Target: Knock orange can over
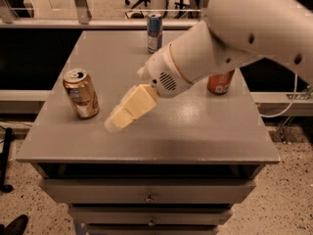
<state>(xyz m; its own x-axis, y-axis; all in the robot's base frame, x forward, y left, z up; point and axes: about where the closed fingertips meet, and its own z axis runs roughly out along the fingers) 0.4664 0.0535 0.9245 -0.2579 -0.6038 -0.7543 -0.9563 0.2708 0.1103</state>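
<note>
The orange can (80, 93), pale golden-bronze with whitish patches and a silver top, stands upright on the left part of the grey table (195, 131). My gripper (116, 123) has cream-coloured fingers pointing down and left. It hovers low over the table just right of the can, with a small gap between them. Its fingers are open and hold nothing. The big white arm (234, 38) reaches in from the upper right.
A slim blue-and-silver can (154, 32) stands at the table's far edge. A deeper red-orange can (220, 82) stands at the right, partly behind the arm. Drawers sit under the tabletop. A cable hangs at the right.
</note>
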